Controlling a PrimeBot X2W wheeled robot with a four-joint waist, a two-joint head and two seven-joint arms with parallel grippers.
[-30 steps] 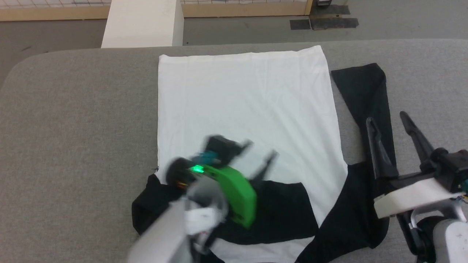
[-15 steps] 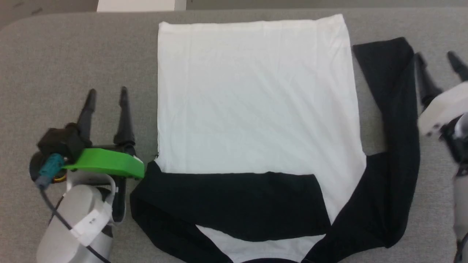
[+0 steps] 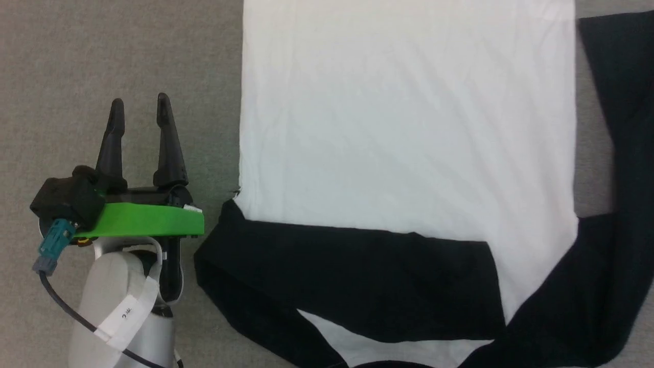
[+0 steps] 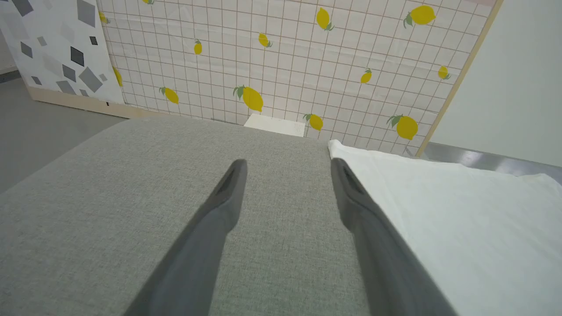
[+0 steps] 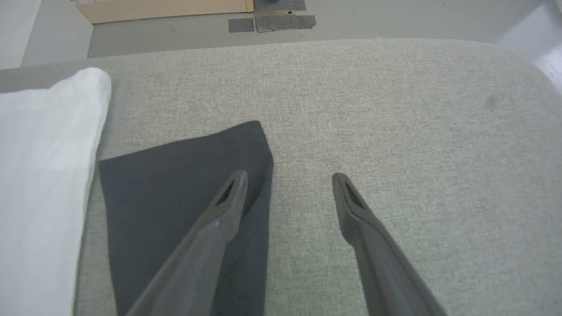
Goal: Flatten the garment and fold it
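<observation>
Fingers (image 3: 166, 148) on left gripper (image 3: 138, 102) and right gripper (image 5: 287, 177) stood apart, empty; garment (image 3: 409, 128) lay flat, one sleeve (image 3: 357, 276) folded across, other sleeve (image 3: 618, 153) not yet.

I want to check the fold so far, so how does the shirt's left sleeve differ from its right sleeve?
The left sleeve lies folded across the white body panel. The right sleeve lies off the panel, on the grey table. The left sleeve runs crosswise, while the right sleeve runs alongside the panel's edge, away from the robot. Both are black and lie flat.
</observation>
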